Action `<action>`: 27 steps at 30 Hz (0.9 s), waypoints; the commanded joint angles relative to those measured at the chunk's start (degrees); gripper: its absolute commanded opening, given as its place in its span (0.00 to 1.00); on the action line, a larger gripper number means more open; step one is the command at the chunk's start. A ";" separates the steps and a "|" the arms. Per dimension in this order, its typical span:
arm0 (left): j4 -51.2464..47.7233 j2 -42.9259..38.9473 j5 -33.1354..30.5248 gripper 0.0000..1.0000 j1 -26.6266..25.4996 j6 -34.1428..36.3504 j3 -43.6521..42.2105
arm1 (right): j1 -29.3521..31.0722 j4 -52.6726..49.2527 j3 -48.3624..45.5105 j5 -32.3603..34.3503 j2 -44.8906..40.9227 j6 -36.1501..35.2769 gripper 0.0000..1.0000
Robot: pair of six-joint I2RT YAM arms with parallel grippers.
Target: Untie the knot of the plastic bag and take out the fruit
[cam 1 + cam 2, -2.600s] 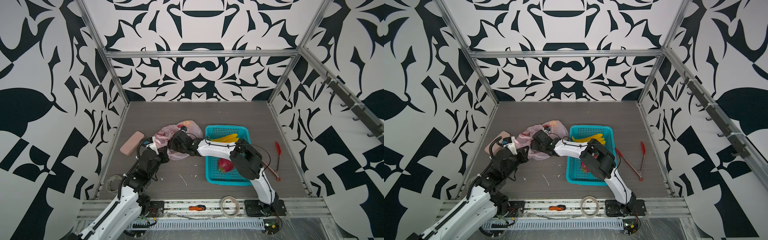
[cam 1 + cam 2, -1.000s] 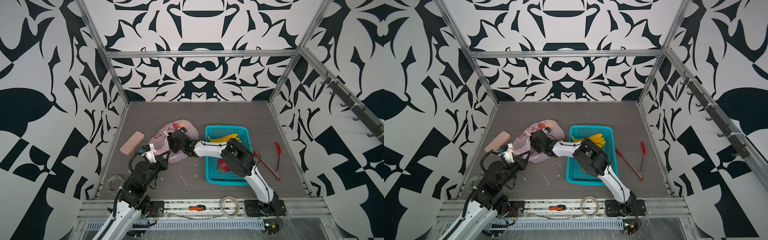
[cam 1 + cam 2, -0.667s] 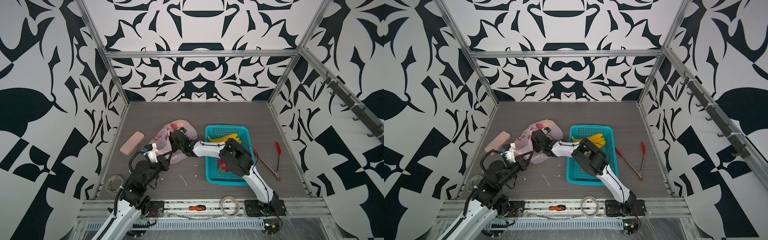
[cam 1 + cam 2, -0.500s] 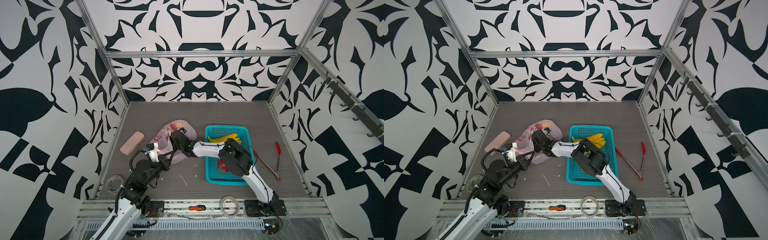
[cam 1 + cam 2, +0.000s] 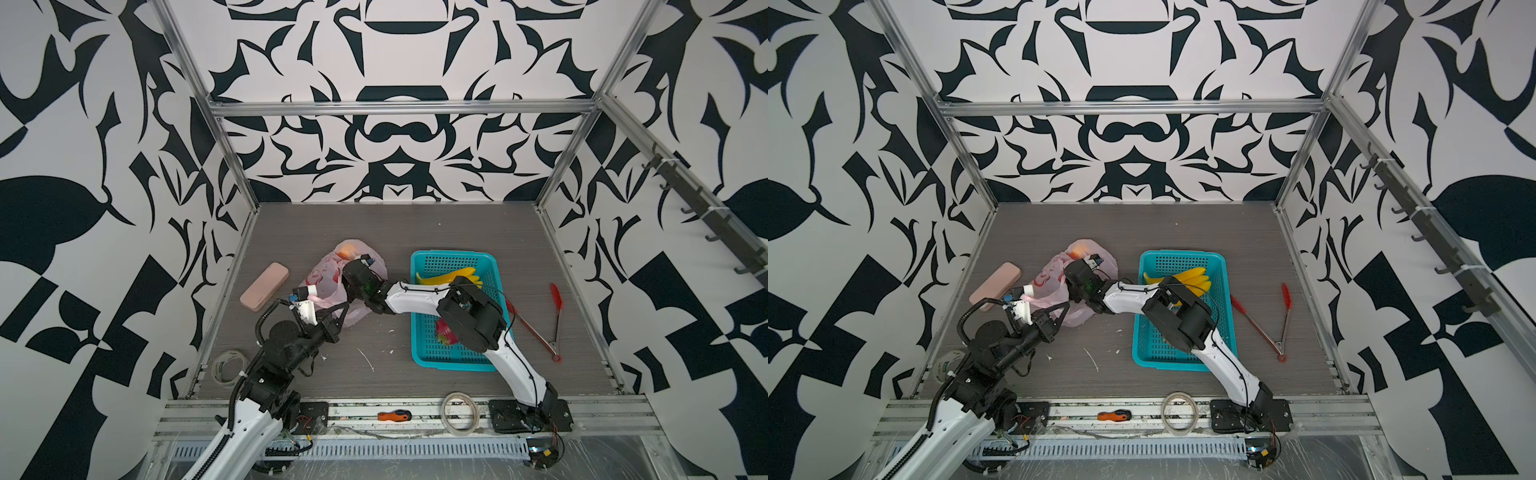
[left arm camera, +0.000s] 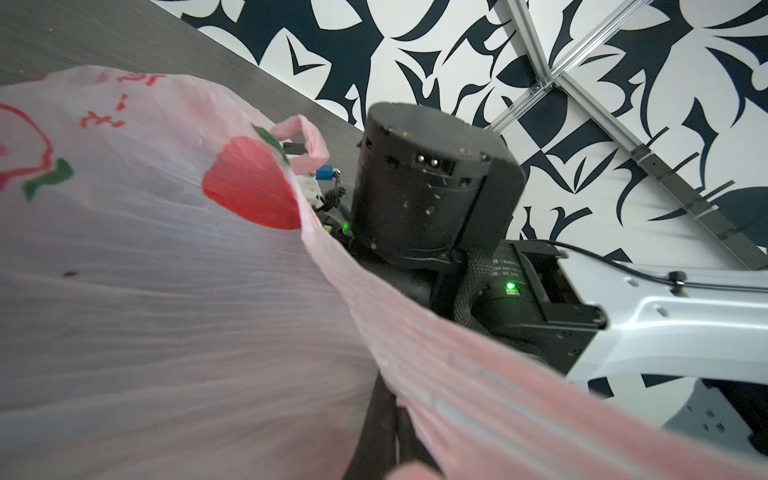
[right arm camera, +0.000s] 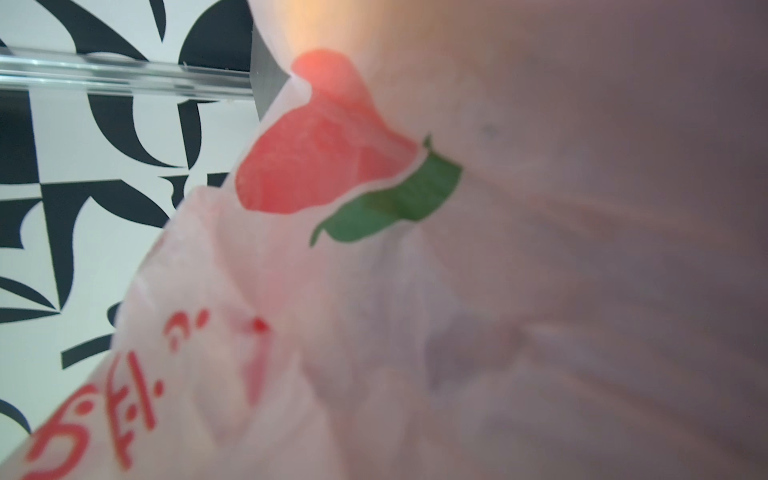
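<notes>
The plastic bag (image 5: 328, 279) is clamped by the left gripper (image 5: 337, 319); the right gripper's state cannot be told. Film may be pinched with the orange (image 5: 346, 249) and torn.

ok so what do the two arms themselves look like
Both are alike: white moulded links joined by black drum-shaped joints. The right arm carries a thin black cable along it and small green lights. The left arm has a black ribbed hose looping at its side and a white wrist block with a blue plug.
</notes>
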 commanded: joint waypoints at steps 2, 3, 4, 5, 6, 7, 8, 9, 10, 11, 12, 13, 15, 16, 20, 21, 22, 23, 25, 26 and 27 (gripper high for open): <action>-2.92 -1.80 -3.94 0.00 -0.24 1.41 1.47 | -0.41 0.86 -2.97 2.31 -4.11 -1.85 0.31; -2.95 -1.74 -4.33 0.00 -0.24 1.47 1.42 | -0.42 0.76 -3.70 2.64 -4.72 -2.17 0.30; -3.10 -1.65 -4.67 0.00 -0.24 1.63 1.42 | -0.42 0.59 -4.47 2.96 -5.52 -2.56 0.28; -3.21 -1.56 -5.03 0.00 -0.24 1.64 1.34 | -0.42 0.41 -5.17 3.22 -6.20 -3.20 0.27; -3.29 -1.47 -5.13 0.00 -0.24 1.59 1.26 | -0.42 0.05 -5.70 3.41 -6.79 -3.68 0.25; -3.43 -1.47 -5.30 0.00 -0.23 1.64 1.14 | -0.42 -0.14 -6.40 3.79 -7.44 -4.18 0.24; -3.47 -1.56 -5.54 0.00 -0.24 1.64 1.01 | -0.42 -0.16 -7.07 3.94 -8.13 -4.63 0.23; -3.60 -1.71 -5.80 0.00 -0.20 1.64 0.91 | -0.42 -0.32 -7.64 4.08 -8.77 -5.09 0.22; -3.85 -1.88 -6.24 0.00 -0.24 1.76 0.81 | -0.49 -0.83 -8.24 4.36 -9.54 -5.63 0.22; -4.11 -2.06 -6.63 0.00 -0.19 1.89 0.73 | -0.49 -1.33 -8.87 4.60 -10.22 -6.04 0.20; -4.42 -2.29 -6.96 0.00 -0.24 1.97 0.72 | -0.50 -1.52 -9.47 4.90 -10.75 -6.41 0.20; -4.60 -2.48 -7.25 0.00 -0.22 2.01 0.55 | -0.51 -1.60 -10.18 5.05 -11.45 -6.69 0.19; -5.02 -2.74 -7.62 0.00 -0.24 2.25 0.37 | -0.51 -2.11 -11.28 5.40 -12.68 -7.24 0.18; -5.47 -2.94 -7.88 0.00 -0.24 2.36 0.37 | -0.51 -2.32 -11.92 5.61 -13.16 -7.41 0.18; -6.43 -3.58 -8.51 0.00 -0.24 2.68 0.13 | -0.60 -2.40 -14.23 6.23 -14.97 -7.74 0.16; -6.59 -3.66 -8.60 0.00 -0.24 2.69 0.10 | -0.60 -2.41 -14.58 6.31 -15.37 -7.84 0.16; -6.70 -3.67 -8.69 0.00 -0.24 2.71 0.10 | -0.60 -2.70 -15.04 6.41 -15.82 -8.06 0.16; -6.89 -3.83 -8.77 0.00 -0.24 2.83 0.06 | -0.60 -3.28 -15.31 6.56 -16.29 -8.41 0.16; -7.24 -4.14 -9.33 0.00 -0.24 3.03 0.02 | -0.60 -4.44 -15.66 7.01 -17.13 -9.19 0.15; -7.41 -4.40 -9.56 0.00 -0.24 3.04 -0.06 | -0.60 -5.00 -15.82 7.17 -17.58 -9.74 0.15; -7.56 -4.61 -9.69 0.00 -0.20 2.99 -0.07 | -0.59 -5.57 -16.04 7.56 -17.87 -10.02 0.15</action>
